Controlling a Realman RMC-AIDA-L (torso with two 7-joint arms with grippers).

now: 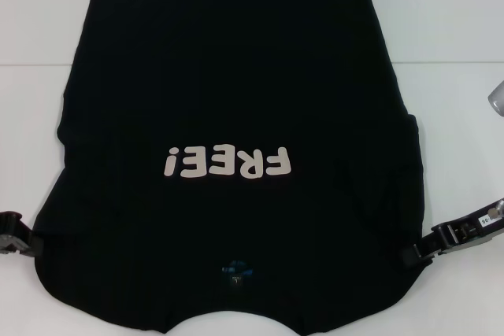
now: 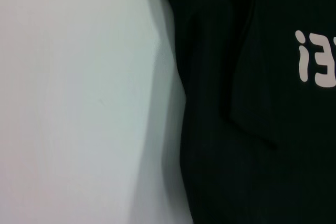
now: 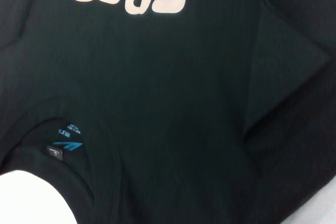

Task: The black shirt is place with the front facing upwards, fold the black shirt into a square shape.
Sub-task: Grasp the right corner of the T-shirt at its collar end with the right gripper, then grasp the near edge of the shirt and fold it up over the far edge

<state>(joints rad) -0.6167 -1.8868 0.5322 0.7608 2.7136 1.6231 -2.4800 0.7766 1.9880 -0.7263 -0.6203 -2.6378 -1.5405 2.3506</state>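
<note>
A large plain black short-sleeved cloth T-shirt [image 1: 236, 116] lies spread flat, front up, on the smooth white table [image 1: 449, 13]. It fills most of the head view, with its hem at the far edge and its neck opening toward the robot. The pale pinkish-white "FREE!" lettering [image 1: 228, 163] sits across the chest and reads upside down from the robot's side. A small blue neck label [image 1: 236, 271] shows just inside the collar, near the closest edge. Both sleeves look folded inward over the body of the shirt: the right wrist view shows a flap of cloth [image 3: 283, 77] lying over the torso beside the lettering, and the left wrist view shows layered folds [image 2: 220, 77] along the shirt's left side, next to bare table.

The left claw [image 1: 20, 234] is low at the shirt's left shoulder edge, touching or just beside the cloth; only part of it is visible, and I cannot tell how far its fingers are apart or whether it has hold of the fabric. The right claw [image 1: 421, 251] is at the shirt's right shoulder edge, its dark tip against the cloth; whether it is pinching the fabric cannot be told either.
</note>
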